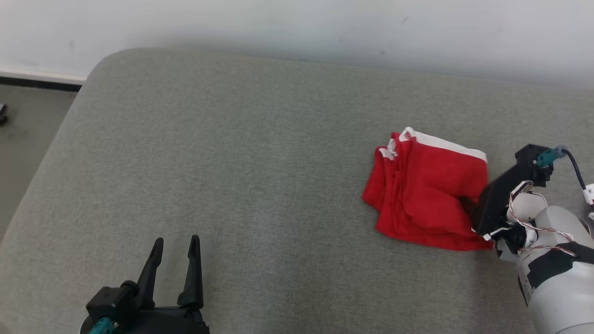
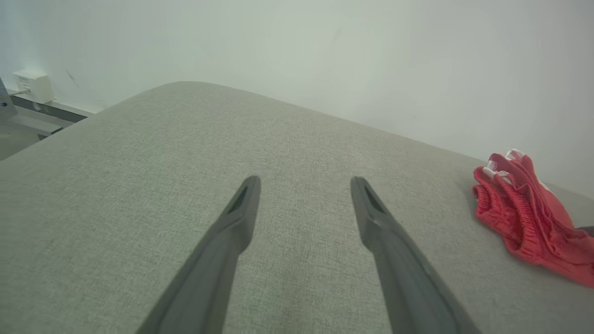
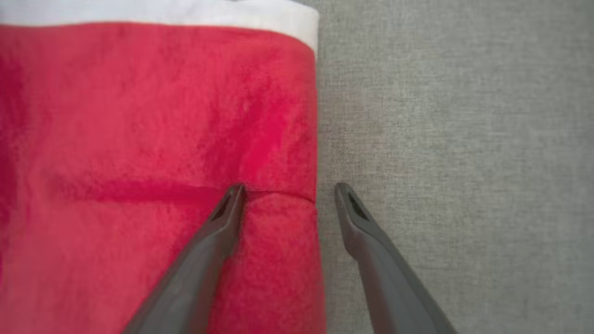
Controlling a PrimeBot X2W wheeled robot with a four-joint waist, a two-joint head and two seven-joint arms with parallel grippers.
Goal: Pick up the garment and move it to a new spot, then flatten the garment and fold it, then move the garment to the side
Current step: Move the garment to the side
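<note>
Folded red garment with white trim on right part of grey cushion, right wrist view shows right gripper spread wide astride garment edge, left gripper also parted, over cushion.

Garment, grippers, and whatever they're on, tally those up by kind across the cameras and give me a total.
red garment: 1
grippers: 2 (left gripper, right gripper, both open)
grey cushion: 1
Total: 4
</note>
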